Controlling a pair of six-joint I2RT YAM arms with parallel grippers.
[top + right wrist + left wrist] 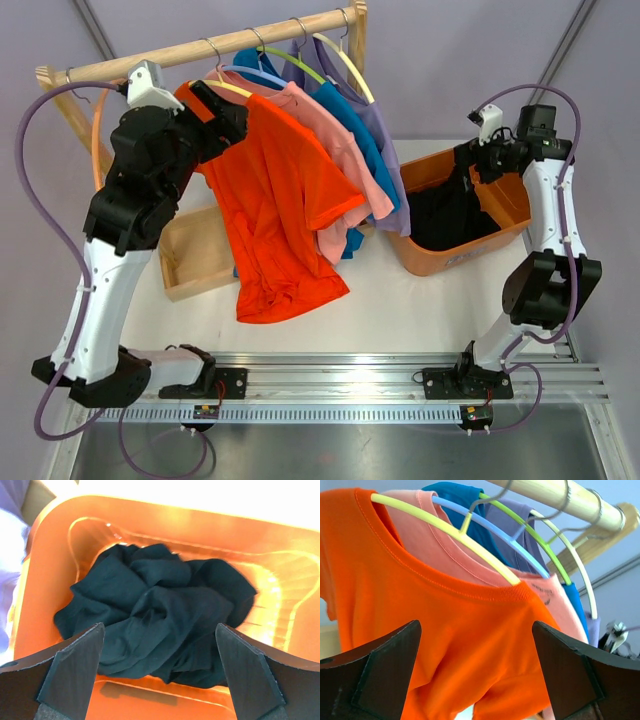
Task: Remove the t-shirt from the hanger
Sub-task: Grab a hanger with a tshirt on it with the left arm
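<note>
On the wooden rail, the orange t-shirt hangs from its yellow hanger, with the left end effector wide open and empty at the collar (the right end effector, equally open, holds nothing above the dark garment in the orange bin).

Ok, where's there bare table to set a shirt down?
Bare table lies between the orange t-shirt and the orange bin, running forward to the mounting rail. The wooden tray left of that shirt shows bare bottom too. Crowded: the bin holds a dark garment, and the rod is packed with other shirts.
</note>
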